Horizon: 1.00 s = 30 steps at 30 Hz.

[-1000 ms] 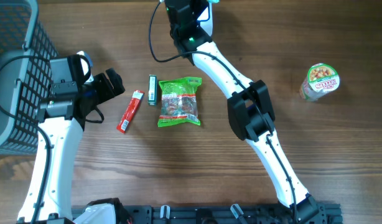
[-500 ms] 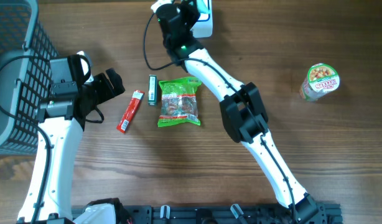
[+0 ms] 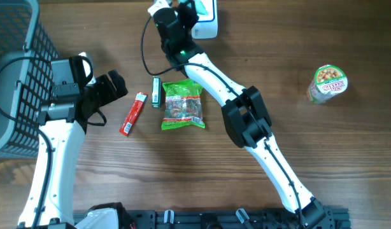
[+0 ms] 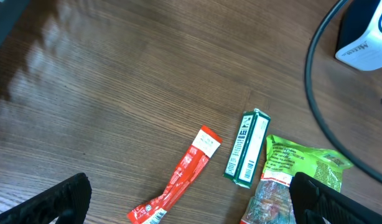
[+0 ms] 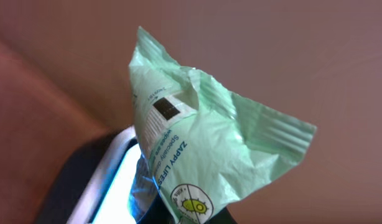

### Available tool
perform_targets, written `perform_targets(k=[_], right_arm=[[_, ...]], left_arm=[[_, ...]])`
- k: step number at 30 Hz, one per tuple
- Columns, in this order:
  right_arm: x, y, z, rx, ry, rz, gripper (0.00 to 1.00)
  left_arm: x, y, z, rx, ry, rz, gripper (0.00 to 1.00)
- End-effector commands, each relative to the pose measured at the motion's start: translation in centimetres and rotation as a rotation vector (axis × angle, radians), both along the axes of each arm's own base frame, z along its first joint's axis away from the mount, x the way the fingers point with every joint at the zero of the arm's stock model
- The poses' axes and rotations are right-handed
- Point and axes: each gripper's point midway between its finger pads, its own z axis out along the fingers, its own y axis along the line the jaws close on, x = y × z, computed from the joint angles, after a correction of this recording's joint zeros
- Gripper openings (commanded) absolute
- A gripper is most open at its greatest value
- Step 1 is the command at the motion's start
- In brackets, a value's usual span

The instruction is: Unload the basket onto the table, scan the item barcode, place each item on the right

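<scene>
Wooden table [image 3: 323, 165]; left gripper [image 3: 119, 87] spread wide, right gripper [image 3: 183, 9] pinching pale green packet [image 5: 203, 143].

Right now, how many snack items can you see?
4: red stick, slim green pack and green bag mid-table; cup far right. The basket may hide more.

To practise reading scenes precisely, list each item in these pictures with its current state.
left gripper: jaws open, empty
right gripper: jaws shut
pale green packet: gripped, off the table
red stick: lying flat
slim green pack: lying flat
green snack bag: lying flat
noodle cup: lid on
</scene>
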Motion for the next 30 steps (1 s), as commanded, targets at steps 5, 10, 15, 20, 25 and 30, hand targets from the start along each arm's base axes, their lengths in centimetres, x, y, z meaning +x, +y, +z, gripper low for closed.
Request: perform_targets(k=[5,10,15,20,25,30], right_arm=[[0.3,-1.4,3.6,-0.102,-0.108,-0.058,0.04],[0.8,-2.3,2.1,0.019,-0.095,-0.069,0.04],[1.3,-3.8,1.7,0.21,-0.149,-0.113,0.04],[1.4,-3.8,0.1,0.286,-0.119,-0.118,0.04],[1.3,-4.5,-2.6,0.287,-0.051,-0.141,0.04],[1.1,-4.2,-3.0,0.277,-0.036,-0.138,0.04]], left_arm=[[0.3,-0.2,0.6,-0.003,-0.017,-0.008,1.0],[0.3,-0.2,0.6,-0.003,-0.017,-0.008,1.0],[0.3,-0.2,0.6,-0.003,-0.017,-0.008,1.0],[0.3,-0.2,0.6,-0.003,-0.017,-0.008,1.0],[0.3,-0.2,0.6,-0.003,-0.017,-0.008,1.0],[0.3,-0.2,0.6,-0.003,-0.017,-0.008,1.0]])
